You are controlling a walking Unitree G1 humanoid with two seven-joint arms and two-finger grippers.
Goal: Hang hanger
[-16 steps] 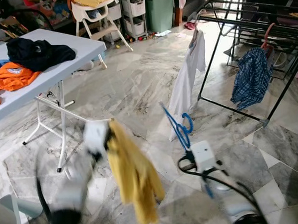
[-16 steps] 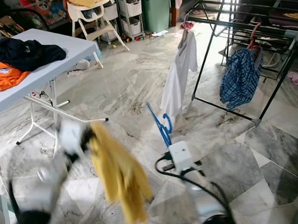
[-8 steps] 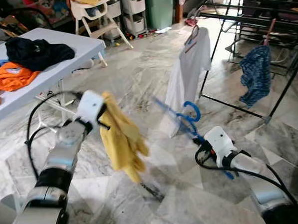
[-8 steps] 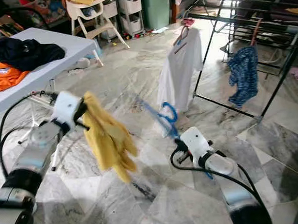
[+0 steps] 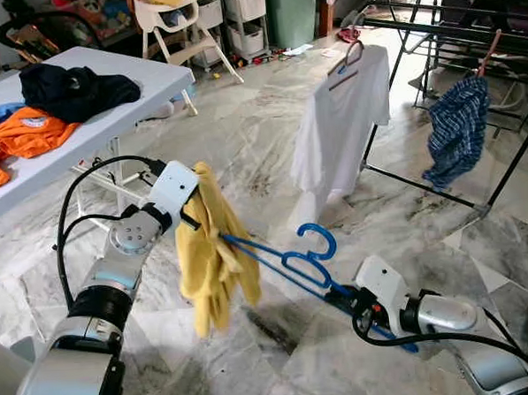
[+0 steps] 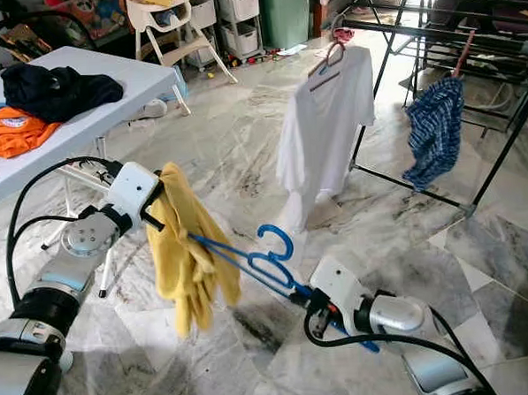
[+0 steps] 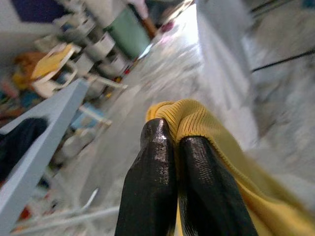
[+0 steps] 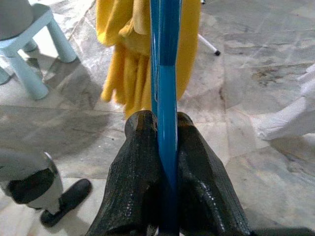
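The left pincer (image 7: 167, 147) pinches the bunched top of a soft, ribbed-knit yellow garment (image 5: 209, 253), which hangs limp in folds above the veined grey marble floor (image 5: 243, 137). The right pincer (image 8: 165, 142) clamps a glossy blue plastic hanger (image 5: 285, 263) by one end, its other end poking into the cloth, curved hook upward. No writing is legible.

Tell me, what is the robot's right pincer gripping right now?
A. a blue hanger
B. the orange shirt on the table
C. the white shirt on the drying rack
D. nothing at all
A: the right pincer has its two black fingers closed on the blue hanger, whose far end reaches into the yellow garment held up by the left pincer.
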